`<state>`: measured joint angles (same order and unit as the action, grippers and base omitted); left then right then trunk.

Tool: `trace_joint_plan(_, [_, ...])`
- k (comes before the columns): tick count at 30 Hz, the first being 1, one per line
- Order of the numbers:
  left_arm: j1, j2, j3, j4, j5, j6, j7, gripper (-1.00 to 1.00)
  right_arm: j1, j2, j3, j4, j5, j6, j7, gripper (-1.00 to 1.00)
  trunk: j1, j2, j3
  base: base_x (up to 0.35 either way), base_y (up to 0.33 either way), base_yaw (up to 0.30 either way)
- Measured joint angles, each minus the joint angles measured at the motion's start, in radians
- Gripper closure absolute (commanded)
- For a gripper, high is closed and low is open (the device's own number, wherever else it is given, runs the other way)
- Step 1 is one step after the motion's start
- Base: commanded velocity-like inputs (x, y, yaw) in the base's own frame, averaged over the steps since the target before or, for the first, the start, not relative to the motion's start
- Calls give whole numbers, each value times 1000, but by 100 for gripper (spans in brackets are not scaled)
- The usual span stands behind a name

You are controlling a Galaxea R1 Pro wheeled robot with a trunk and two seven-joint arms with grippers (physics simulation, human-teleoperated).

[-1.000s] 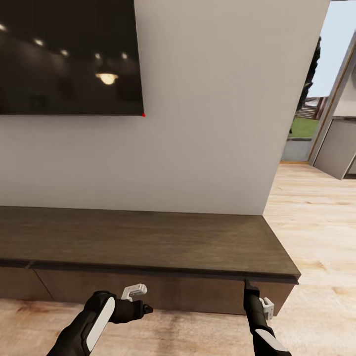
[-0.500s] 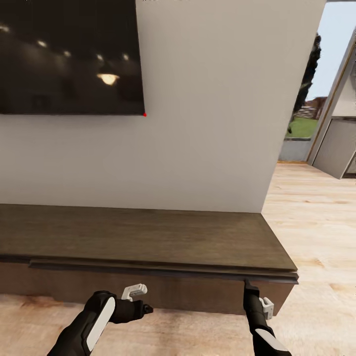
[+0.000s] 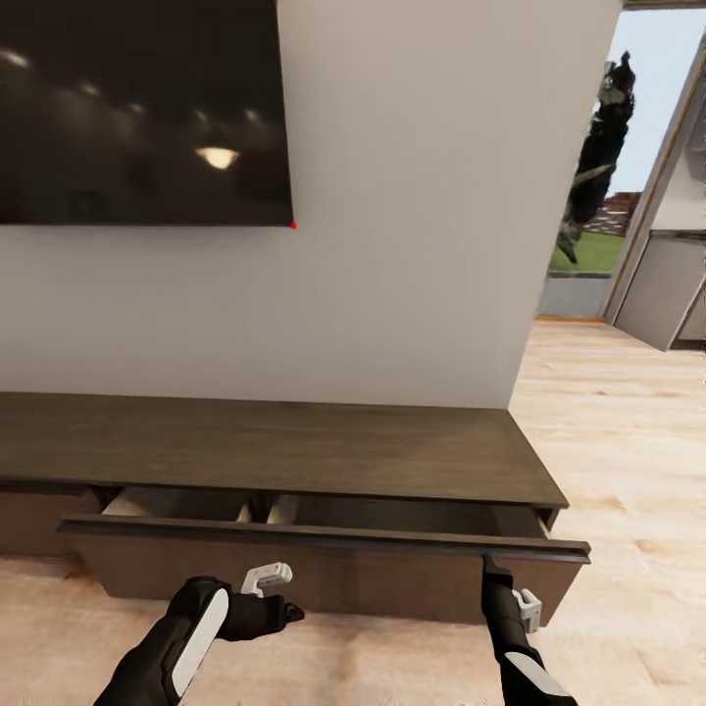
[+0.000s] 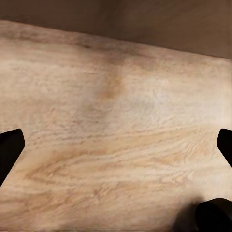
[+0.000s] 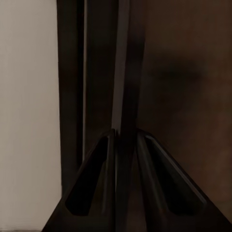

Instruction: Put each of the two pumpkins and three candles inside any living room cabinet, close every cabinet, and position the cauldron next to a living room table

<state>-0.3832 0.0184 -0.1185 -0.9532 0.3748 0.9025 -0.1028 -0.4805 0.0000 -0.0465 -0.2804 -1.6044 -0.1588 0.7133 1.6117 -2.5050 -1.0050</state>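
Right jaws (image 3: 487, 561) pinching cabinet (image 3: 324, 567) drawer edge

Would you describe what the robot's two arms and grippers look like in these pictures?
Both arms are black with glossy white panels on the forearms. The left arm carries a small white bracket near the wrist, ahead of a black gripper; the right arm has a similar white bracket. The right gripper has slim, dark, tapered fingers with hollowed inner faces. No cables or markings are visible.

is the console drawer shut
No, the drawer stands pulled out from the console, its pale interior showing, with the right gripper at its top edge.
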Motion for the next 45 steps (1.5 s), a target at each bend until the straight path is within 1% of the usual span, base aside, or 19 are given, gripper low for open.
trace_joint_plan(14, [0, -1, 0, 0, 0, 0, 0, -100, 0, 0, 10, 1, 3, 0, 0, 100, 0, 0, 0, -221, 0, 0])
trace_joint_plan(21, [0, 1, 0, 0, 0, 0, 0, -100, 0, 0, 11, 1, 4, 0, 0, 100, 0, 0, 0, -72, 0, 0])
trace_joint_plan(29, [0, -1, 0, 0, 0, 0, 0, -100, 0, 0, 16, 1, 6, 0, 0, 100, 0, 0, 0, -201, 0, 0])
trace_joint_plan(45, [0, -1, 0, -1, 0, 0, 0, -100, 0, 0, 18, 2, 7, -1, 1, 100, 0, 0, 0, -68, 0, 0])
